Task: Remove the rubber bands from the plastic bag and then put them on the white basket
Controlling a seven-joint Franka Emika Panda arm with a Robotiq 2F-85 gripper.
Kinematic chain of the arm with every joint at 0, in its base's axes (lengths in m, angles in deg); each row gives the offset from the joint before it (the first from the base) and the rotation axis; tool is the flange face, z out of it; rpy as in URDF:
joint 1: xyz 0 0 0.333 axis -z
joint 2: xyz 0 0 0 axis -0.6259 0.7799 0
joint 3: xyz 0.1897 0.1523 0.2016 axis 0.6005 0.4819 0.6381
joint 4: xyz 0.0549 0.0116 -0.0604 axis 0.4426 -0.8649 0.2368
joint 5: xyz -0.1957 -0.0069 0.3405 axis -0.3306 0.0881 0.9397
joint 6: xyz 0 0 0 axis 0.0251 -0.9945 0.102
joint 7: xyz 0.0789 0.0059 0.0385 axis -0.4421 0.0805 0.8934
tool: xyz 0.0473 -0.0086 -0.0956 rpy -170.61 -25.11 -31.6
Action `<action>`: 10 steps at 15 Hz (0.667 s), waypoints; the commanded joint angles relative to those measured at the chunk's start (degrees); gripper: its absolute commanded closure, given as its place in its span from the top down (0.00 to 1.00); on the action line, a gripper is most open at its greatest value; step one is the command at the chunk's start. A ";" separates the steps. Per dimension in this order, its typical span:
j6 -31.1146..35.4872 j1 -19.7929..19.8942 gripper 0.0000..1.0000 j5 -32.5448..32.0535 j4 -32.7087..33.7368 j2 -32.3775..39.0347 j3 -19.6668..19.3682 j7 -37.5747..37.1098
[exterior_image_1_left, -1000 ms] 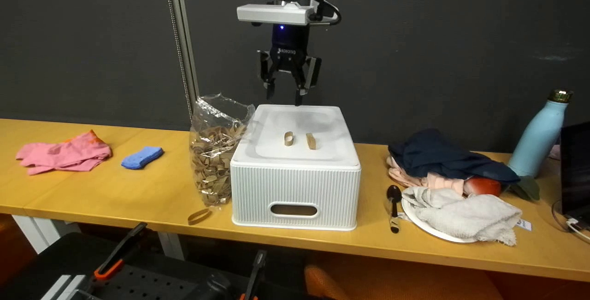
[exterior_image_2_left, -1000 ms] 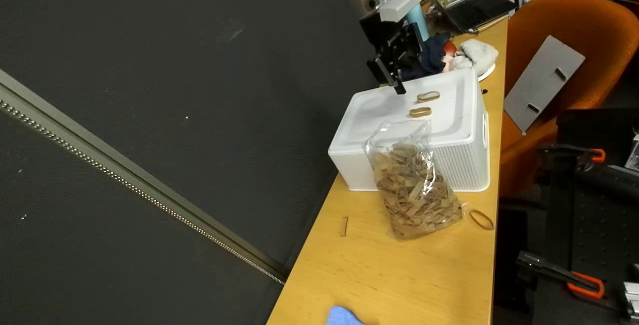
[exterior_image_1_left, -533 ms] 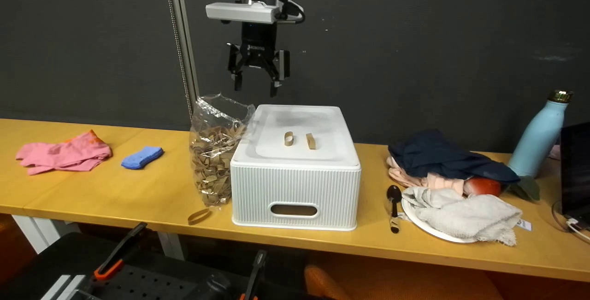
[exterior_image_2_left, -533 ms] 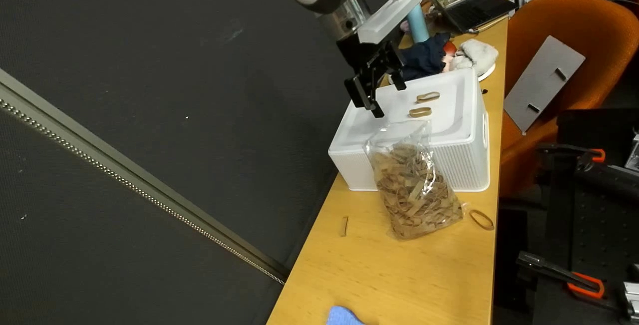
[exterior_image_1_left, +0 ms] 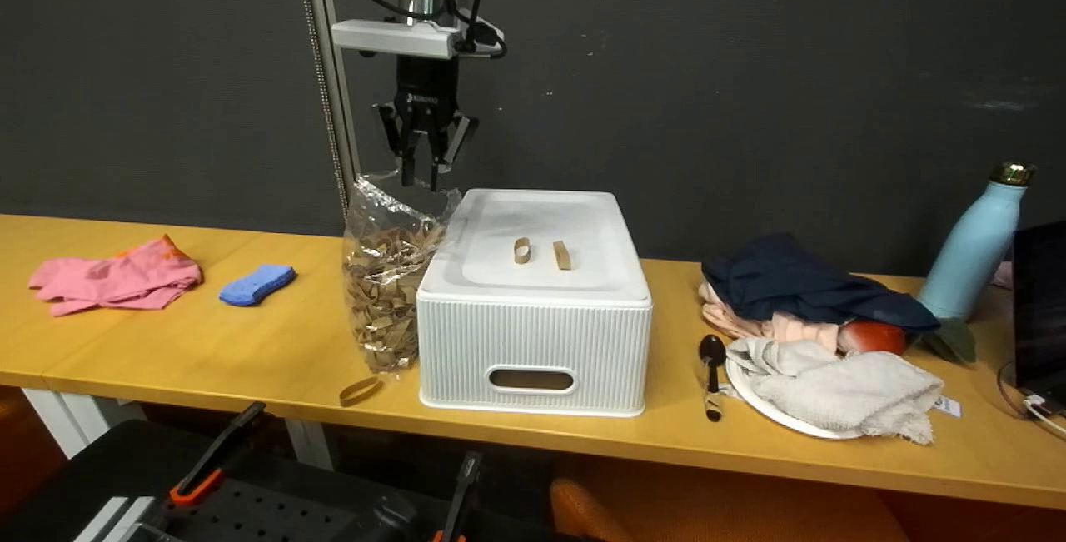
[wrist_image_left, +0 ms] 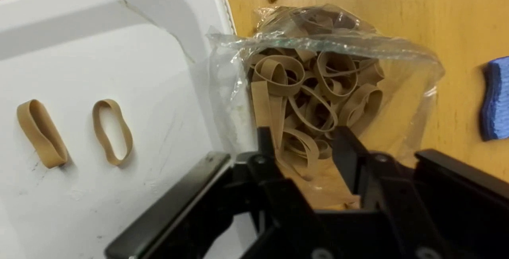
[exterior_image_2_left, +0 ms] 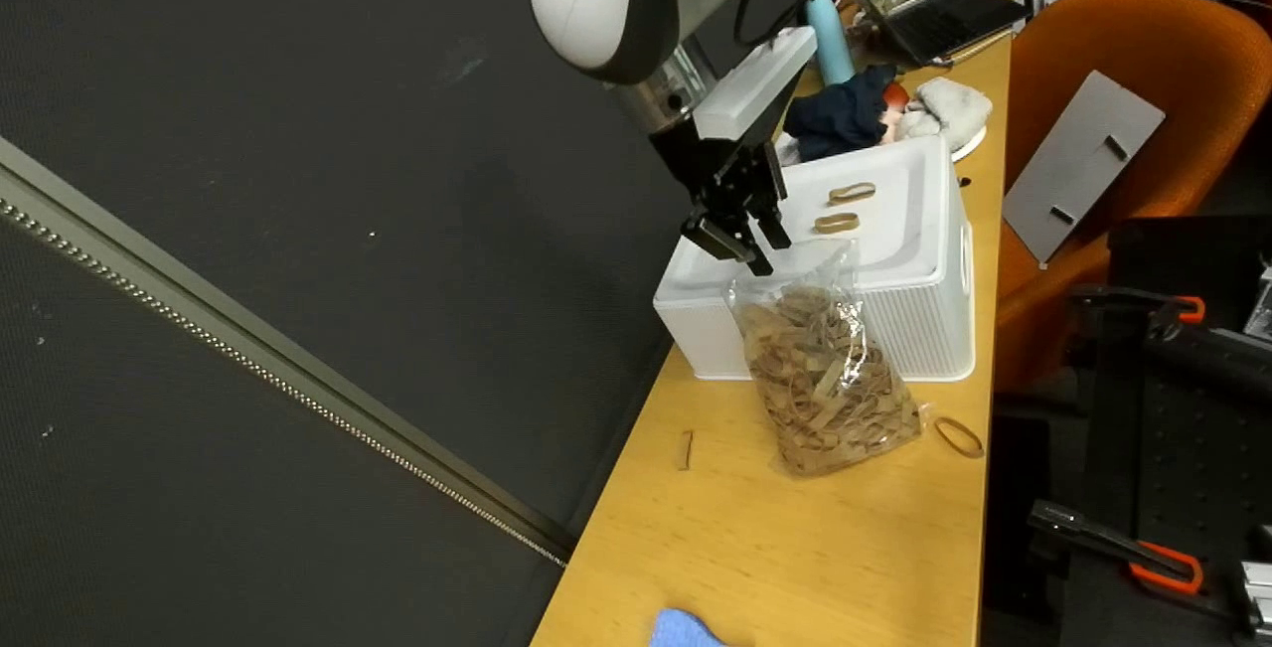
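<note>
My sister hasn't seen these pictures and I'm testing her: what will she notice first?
Probably the big white basket on the table, with two rubber bands on top. Beside it stands the clear plastic bag, packed with more of them, with the black claw at its top. The light-blue bottle toward the right in an exterior view stands out too.
</note>
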 commanded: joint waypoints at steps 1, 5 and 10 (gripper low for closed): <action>0.89 0.18 0.12 1.48 0.12 1.68 0.40 0.49; 0.25 -1.03 0.00 3.57 -0.12 2.03 0.78 -4.55; 0.56 -3.00 0.00 3.41 -2.24 -0.26 -0.14 -14.04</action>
